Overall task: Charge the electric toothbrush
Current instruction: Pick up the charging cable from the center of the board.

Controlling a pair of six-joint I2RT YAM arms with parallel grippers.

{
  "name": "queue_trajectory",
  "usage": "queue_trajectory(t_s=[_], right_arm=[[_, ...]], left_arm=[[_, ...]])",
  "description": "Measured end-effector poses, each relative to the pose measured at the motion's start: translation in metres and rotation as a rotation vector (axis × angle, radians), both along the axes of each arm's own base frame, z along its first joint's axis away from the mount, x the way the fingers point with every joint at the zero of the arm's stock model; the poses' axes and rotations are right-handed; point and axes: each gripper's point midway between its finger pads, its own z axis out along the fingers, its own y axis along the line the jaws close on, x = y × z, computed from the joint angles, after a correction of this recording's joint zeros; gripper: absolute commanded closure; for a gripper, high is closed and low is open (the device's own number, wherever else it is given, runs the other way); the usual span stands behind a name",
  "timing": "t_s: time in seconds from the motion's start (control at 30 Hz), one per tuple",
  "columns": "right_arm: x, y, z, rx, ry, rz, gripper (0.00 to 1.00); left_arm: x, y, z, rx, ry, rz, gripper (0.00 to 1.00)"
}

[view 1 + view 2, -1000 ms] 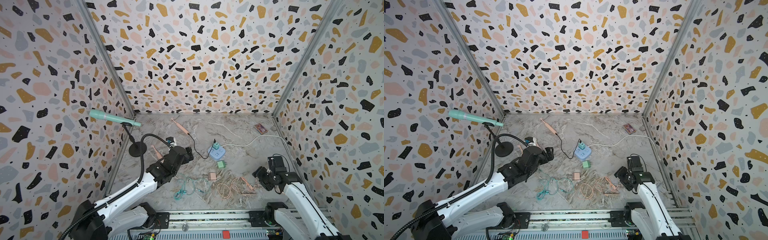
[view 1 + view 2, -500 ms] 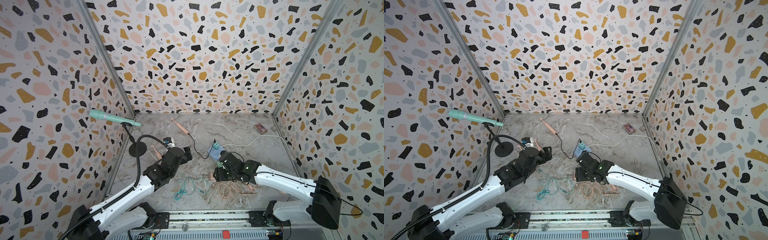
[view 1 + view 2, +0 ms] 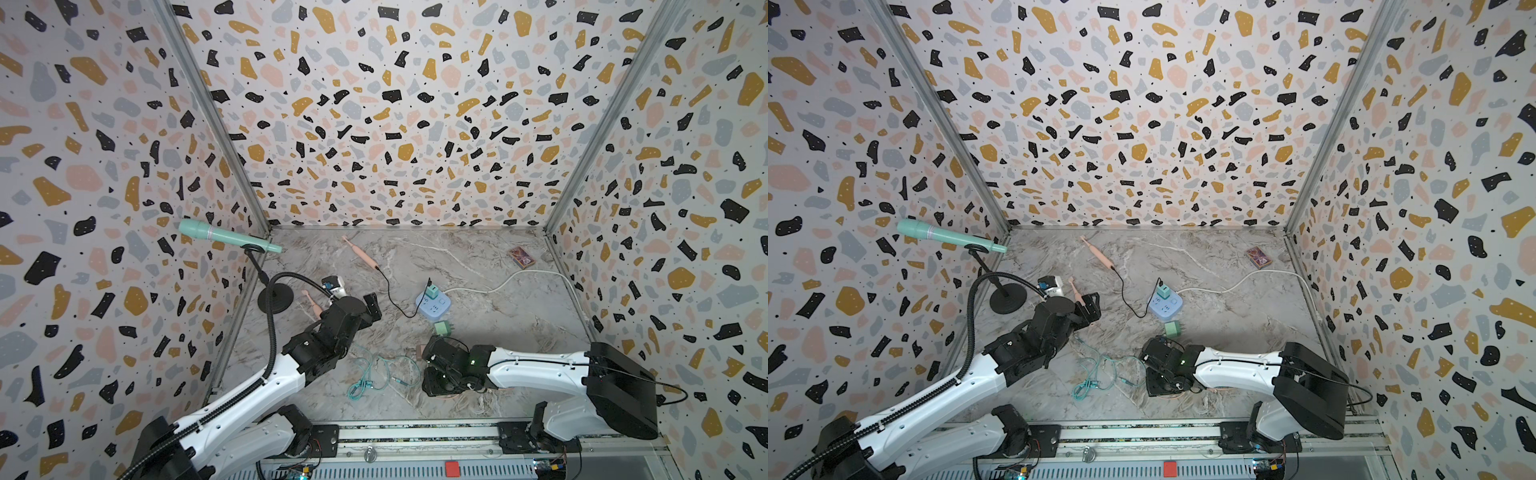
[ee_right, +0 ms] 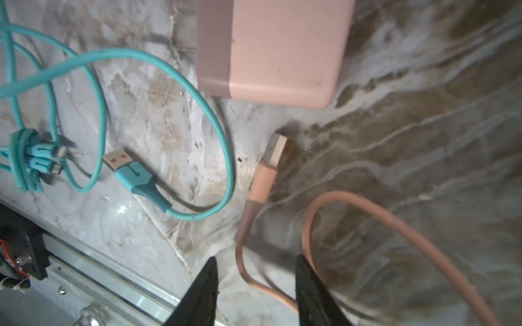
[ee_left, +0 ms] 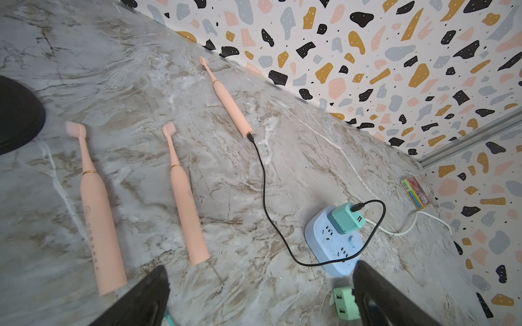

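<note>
Right gripper (image 4: pixel 257 258): half-open astride the pink USB cable (image 4: pixel 261 180) just behind its plug, not yet pinching it; probably set to lift it.
Pink adapter (image 4: pixel 276 53): at 6 o'clock of the power strip (image 5: pixel 333 240).
Left gripper (image 5: pixel 260 266): wide, empty, hovering.
Uncharged electric toothbrushes (image 5: pixel 186 209): flat, at 9 o'clock of the strip.
Plugged toothbrush (image 5: pixel 230 104): at 10 o'clock, on the black cable (image 5: pixel 264 180).

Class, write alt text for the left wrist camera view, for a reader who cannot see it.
Three pink electric toothbrushes lie on a marble table; the farthest toothbrush is connected by a black cable to a teal adapter in a blue power strip. The left end effector is open in the foreground.
</note>
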Motion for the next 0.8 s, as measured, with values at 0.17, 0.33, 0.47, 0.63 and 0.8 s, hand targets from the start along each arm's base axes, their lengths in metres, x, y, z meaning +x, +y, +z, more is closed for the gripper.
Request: queue_trajectory(t_s=[0.17,0.33,0.47,0.63,0.8], right_arm=[[0.009,0.012,0.0,-0.006,-0.017,0.002,0.69],[0.014,0.016,-0.004,-0.019,-0.032,-0.001,0.81],[0.015,0.014,-0.005,-0.026,-0.036,-0.006,0.97],[0.015,0.009,0.004,-0.023,-0.061,0.015,1.0],[0.013,0.014,0.04,0.071,-0.154,0.11,1.0]], left_arm=[[-0.001,0.001,-0.001,0.0,0.003,0.003,0.0],[-0.001,0.001,0.0,-0.01,0.003,0.008,0.0],[-0.002,0.002,0.0,-0.015,0.004,0.009,0.0],[-0.004,-0.006,-0.002,-0.068,0.026,-0.014,0.0],[-0.01,-0.03,-0.006,-0.238,0.08,-0.069,0.0]])
